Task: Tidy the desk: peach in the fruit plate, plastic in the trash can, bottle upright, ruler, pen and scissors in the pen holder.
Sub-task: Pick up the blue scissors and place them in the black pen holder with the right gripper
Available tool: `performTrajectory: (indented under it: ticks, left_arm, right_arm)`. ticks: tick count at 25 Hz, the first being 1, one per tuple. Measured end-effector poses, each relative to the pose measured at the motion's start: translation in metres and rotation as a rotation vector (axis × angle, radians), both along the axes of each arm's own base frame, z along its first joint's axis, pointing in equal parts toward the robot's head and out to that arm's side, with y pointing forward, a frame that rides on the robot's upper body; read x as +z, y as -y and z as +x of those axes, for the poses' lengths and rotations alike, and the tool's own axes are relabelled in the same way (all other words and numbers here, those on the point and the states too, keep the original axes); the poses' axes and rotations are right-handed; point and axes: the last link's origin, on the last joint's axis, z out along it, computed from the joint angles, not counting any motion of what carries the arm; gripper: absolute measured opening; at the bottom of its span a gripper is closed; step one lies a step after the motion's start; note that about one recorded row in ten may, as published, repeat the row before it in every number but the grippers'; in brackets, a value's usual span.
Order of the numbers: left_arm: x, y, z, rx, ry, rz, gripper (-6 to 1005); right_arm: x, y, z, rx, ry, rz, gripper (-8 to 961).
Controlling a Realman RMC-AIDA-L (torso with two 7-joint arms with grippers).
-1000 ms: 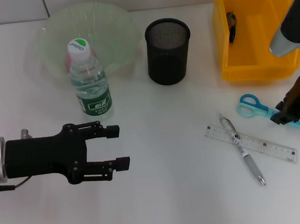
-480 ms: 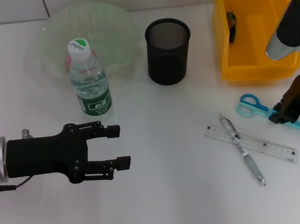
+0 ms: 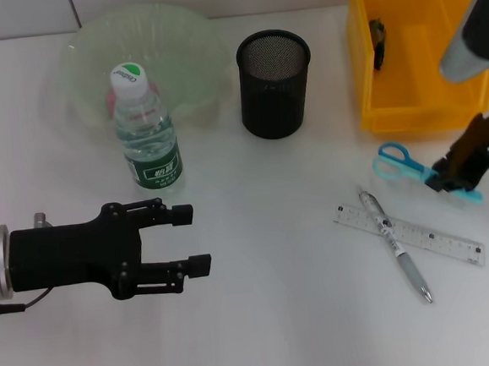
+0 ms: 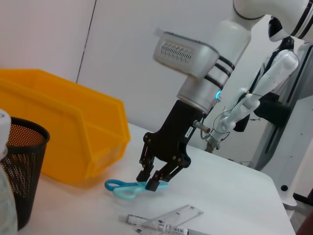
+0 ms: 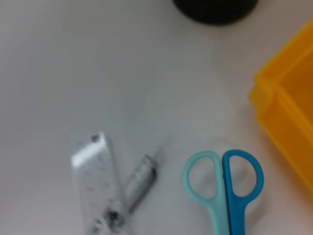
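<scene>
right gripper clamped on scissors at blade end, handles sticking out toward pen holder, probably so blades go in first. ruler and pen crossed just below it. left gripper idle, jaws wide.

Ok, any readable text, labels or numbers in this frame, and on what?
None can be read for certain.
Bottle cap: a green logo with script, too small.
Bottle label: white print on green, illegible.
Ruler: tick marks only, no digits legible.
Pen: dark print on the barrel, blurred.
Right gripper: a small white sticker, unreadable.
</scene>
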Motion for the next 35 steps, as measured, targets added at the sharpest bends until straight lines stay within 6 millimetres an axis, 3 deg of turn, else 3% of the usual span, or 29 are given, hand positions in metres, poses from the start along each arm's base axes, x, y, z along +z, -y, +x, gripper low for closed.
performTrajectory:
  ticks: [4, 5, 6, 7, 11, 12, 14, 15, 16, 17, 18, 20, 25, 35]
  left_arm:
    - [0.001, 0.001, -0.001, 0.002, 0.002, 0.002, 805]
    - [0.001, 0.001, -0.001, 0.003, 0.002, 0.002, 805]
    - [0.001, 0.001, -0.001, 0.003, 0.002, 0.002, 805]
    - [0.001, 0.001, -0.001, 0.003, 0.002, 0.002, 805]
    - [0.0, 0.001, -0.001, 0.003, 0.001, 0.001, 805]
    - [0.0, 0.001, -0.001, 0.003, 0.0, 0.001, 805]
    - [0.0, 0.001, -0.001, 0.003, 0.0, 0.001, 805]
    - [0.0, 0.0, -0.001, 0.002, -0.001, 0.001, 805]
    - [0.0, 0.0, -0.001, 0.002, -0.001, 0.001, 805]
    - [0.0, 0.0, 0.0, 0.001, -0.001, 0.001, 805]
    - [0.0, 0.0, 0.0, 0.001, -0.001, 0.001, 805]
    - [0.0, 0.0, 0.0, 0.001, 0.0, 0.0, 805]
    - [0.0, 0.0, 0.0, -0.001, 0.001, -0.001, 805]
    - [0.0, 0.001, -0.002, 0.008, 0.002, 0.003, 804]
  right_arm:
    - [0.024, 0.002, -0.015, 0.026, -0.17, 0.038, 217]
    - [0.041, 0.002, -0.025, 0.048, -0.323, 0.077, 219]
    - [0.041, 0.002, -0.025, 0.048, -0.323, 0.077, 222]
    - [0.056, 0.001, -0.034, 0.078, -0.494, 0.136, 224]
    - [0.066, -0.006, -0.042, 0.133, -0.703, 0.231, 233]
    - [0.061, -0.015, -0.042, 0.16, -0.829, 0.305, 235]
    - [0.057, -0.018, -0.042, 0.168, -0.872, 0.329, 240]
    - [0.039, -0.027, -0.038, 0.175, -0.993, 0.393, 242]
    - [0.039, -0.027, -0.038, 0.175, -0.993, 0.393, 244]
    - [0.021, -0.034, -0.037, 0.181, -1.051, 0.434, 247]
    - [0.021, -0.034, -0.037, 0.181, -1.051, 0.434, 249]
    - [-0.011, -0.045, -0.039, 0.187, -1.065, 0.472, 253]
    - [-0.04, -0.055, -0.046, 0.193, -1.003, 0.478, 265]
    - [-0.052, -0.058, -0.048, 0.182, -0.952, 0.462, 288]
